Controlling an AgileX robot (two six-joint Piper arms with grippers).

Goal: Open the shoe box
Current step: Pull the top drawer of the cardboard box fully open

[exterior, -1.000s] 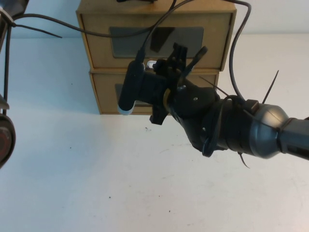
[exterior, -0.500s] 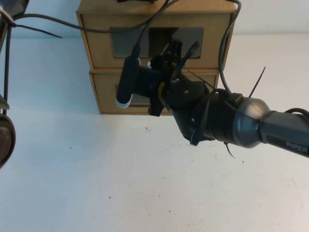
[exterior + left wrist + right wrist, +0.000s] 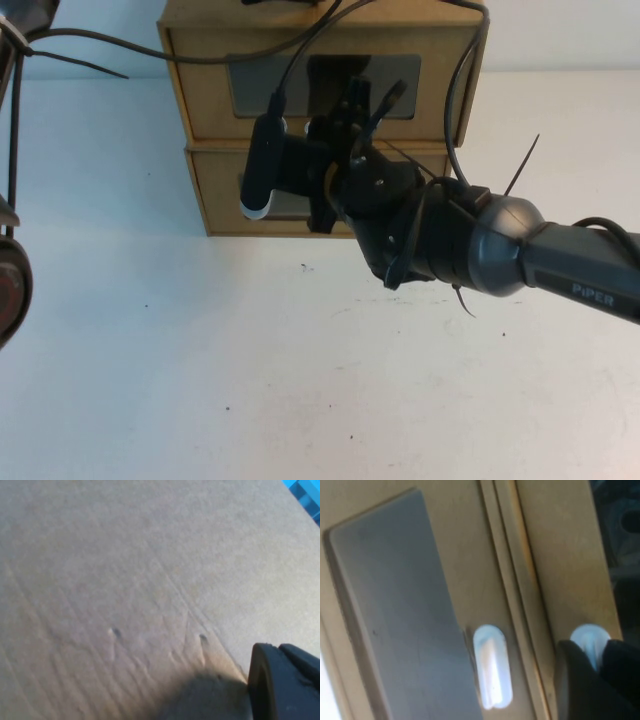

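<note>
The right gripper (image 3: 375, 95) is pressed up to the fronts of two stacked cardboard boxes at the far middle of the table (image 3: 200, 380). Its jaws stand apart with a gap between them. That gap is narrower than a second ago, and over the same second the arm has pushed farther in and slightly left. In the right wrist view one dark finger (image 3: 580, 685) overlaps a white tab (image 3: 587, 635), while a second white tab (image 3: 492, 666) sits uncovered just across the seam, beside a grey window (image 3: 395, 605). Whether the jaws already pinch the covered tab is hidden, and I cannot tell which box it belongs to. The upper shoe box (image 3: 200, 90) and the lower shoe box (image 3: 215, 195) both have their fronts flush, so nothing is open yet. I judge this to be the grasp on the pull tab, closing now. Once the grip is firm, the move would be a straight draw toward the near side. The left gripper (image 3: 285, 685) shows only as a dark part close over a brown cardboard surface, and I cannot tell its state.
</note>
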